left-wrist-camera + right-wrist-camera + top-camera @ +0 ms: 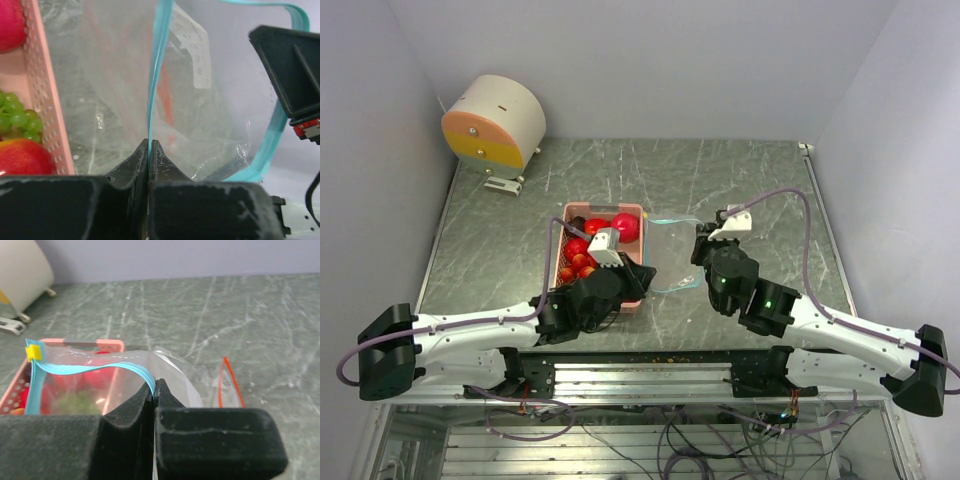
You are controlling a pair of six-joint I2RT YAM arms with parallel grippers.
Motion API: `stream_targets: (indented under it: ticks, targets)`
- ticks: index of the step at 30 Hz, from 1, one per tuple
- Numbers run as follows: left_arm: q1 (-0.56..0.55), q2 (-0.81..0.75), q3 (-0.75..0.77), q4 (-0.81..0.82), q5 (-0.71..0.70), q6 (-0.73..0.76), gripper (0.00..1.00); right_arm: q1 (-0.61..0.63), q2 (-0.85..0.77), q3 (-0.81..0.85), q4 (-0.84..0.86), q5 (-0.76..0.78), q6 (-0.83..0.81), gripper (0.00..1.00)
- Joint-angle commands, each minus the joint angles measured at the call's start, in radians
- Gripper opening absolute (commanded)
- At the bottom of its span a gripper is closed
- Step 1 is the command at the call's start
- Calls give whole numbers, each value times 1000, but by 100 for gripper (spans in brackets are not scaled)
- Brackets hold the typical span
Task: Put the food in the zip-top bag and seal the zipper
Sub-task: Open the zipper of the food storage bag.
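Blue zipper strip [159,65] is what both arms care about right now. The left pincer [149,145] is clamped tight on it, jaws pressed together with the strip running edge-on between them. Across the way, the right pincer [154,385] is squeezed onto the strip too, near the far side of the mouth, with a yellow tab [33,353] showing at the strip's end.

The zip-top bag [672,255] hangs in the air between the two arms, just beside the pink tray [605,209]. Nothing looks loaded. The red balls [625,226], the grapes [15,117] and the little tomatoes [575,268] all lie in the tray.

By my reading, this is the mouth-opening step, with each arm taking a lip of the bag. To do it well, the pincers should draw apart slowly and evenly so the strip bows into a loop rather than tearing or slipping free. The film is thin and limp, so a grip on the stiffer strip is the right place to hold. Tilt the opening towards the tray so the carry is short. One arm will have to let go to fetch food, and the risk is that the mouth then sags closed, so the holding arm should keep its lip clear of the worktop.
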State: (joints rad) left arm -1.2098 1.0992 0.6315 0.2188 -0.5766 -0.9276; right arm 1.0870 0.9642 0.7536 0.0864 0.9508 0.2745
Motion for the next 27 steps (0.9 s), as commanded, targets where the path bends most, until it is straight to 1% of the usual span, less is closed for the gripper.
stream_targets:
  ticks: [1,5,10,12,14,16,20,21,22,26,27]
  targets:
    - [39,-31,19,-58,-72,29,8,11,-55,21,-141,192,59,0]
    - [115,-49,-15,-24,-38,47,7,12,-104,0,-176,187,39,0]
    - [178,34,9,44,-4,110,8,19,-102,-22,-180,100,42,0]
    - [189,88,22,100,27,137,11,23,-93,-28,-179,93,54,0]
    - [198,143,42,155,76,166,16,26,-86,-33,-168,105,54,0]
    - [200,192,63,199,126,192,25,28,-78,-29,-161,125,54,0]
    - [202,231,85,258,193,245,49,29,-59,-5,-156,171,47,0]
    - [204,223,88,258,203,257,56,28,-54,1,-154,176,44,0]
    - [205,212,91,251,212,272,66,30,-48,6,-153,182,39,0]
    - [204,110,88,169,216,323,94,28,-22,16,-145,196,33,0]
    - [204,77,81,139,211,331,99,29,-17,16,-142,197,33,0]
